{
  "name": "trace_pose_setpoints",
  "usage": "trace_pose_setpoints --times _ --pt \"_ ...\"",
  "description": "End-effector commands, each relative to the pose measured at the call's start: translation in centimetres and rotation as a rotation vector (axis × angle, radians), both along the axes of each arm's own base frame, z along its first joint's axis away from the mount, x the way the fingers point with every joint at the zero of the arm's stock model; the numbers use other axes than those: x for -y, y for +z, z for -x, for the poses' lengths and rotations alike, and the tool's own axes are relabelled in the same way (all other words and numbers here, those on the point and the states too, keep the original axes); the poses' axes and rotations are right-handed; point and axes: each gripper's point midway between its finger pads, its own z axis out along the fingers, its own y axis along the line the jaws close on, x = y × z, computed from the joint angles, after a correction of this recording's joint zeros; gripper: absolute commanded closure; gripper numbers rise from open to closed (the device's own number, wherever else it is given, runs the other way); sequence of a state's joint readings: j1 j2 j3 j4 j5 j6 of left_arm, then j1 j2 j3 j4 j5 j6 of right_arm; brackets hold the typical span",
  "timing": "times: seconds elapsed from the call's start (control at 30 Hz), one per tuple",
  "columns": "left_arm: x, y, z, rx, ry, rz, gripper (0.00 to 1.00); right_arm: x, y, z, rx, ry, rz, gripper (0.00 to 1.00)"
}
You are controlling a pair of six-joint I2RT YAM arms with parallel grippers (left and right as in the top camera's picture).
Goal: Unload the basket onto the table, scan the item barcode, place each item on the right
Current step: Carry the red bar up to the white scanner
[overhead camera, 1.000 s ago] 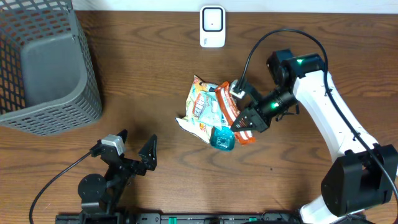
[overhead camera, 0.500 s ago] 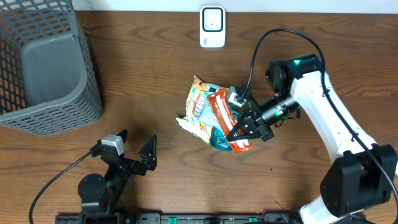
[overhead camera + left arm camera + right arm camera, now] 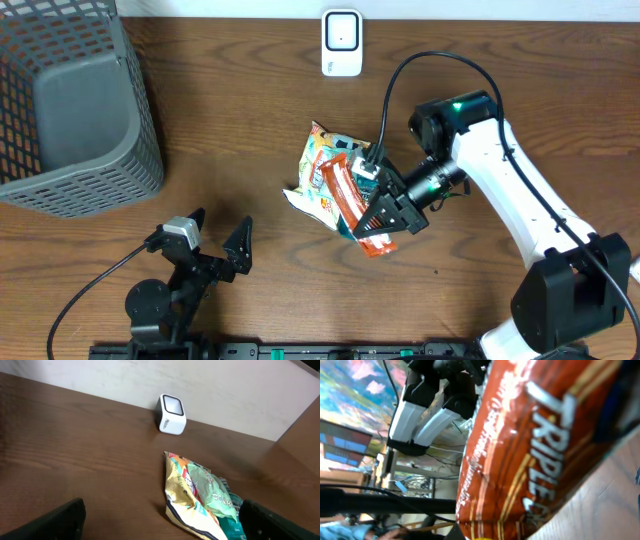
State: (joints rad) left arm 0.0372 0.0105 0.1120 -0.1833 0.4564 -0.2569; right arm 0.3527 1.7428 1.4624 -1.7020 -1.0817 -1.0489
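Plainly counted from overhead: one white scanner (image 3: pixel 341 43) at the far edge of the table (image 3: pixel 230 120), one grey mesh basket (image 3: pixel 70 110) in the far left corner, two arms, one heap of snack bags (image 3: pixel 318 172) near mid-table, and one red-orange packet (image 3: pixel 345 195) raised over that heap. Within the heap, three wrappers told apart from the left wrist view (a yellow bag (image 3: pixel 180 495), a pale green pouch (image 3: pixel 215 492), a teal piece (image 3: pixel 234 522) at the right end).

For room to move: bare wood between heap and scanner, a wider stretch of it between heap and basket, and more along the near side between the two arms. Basket hard against the left border of the overhead view; scanner close to the far table edge, window facing up.

Right gripper (image 3: pixel 385 215) clamped shut on the red-orange packet near its nearer end, the packet slanting away toward the far left, its upper end over the heap. Well apart from the scanner. Touching the bags below or not: cannot tell. From the right wrist, the packet (image 3: pixel 520 445) fills most of the frame, white letters "TRIPLE" on it.

Left gripper (image 3: pixel 220 232) raised near the front edge, fingers spread wide, holding nothing, well apart from the heap.
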Motion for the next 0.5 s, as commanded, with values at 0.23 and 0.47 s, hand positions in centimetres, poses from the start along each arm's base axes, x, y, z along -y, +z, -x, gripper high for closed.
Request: trace_pose_setpoints --times 0.23,0.47 --pt "0.0 0.6 0.1 0.021 0.000 -0.013 0.02 0.5 1.6 0.1 0.167 -0.041 0.065 0.98" --pt "0.0 0.6 0.1 0.021 0.000 -0.013 0.02 2.4 -3.1 -11.5 0.427 -0.471 0.489 0.99"
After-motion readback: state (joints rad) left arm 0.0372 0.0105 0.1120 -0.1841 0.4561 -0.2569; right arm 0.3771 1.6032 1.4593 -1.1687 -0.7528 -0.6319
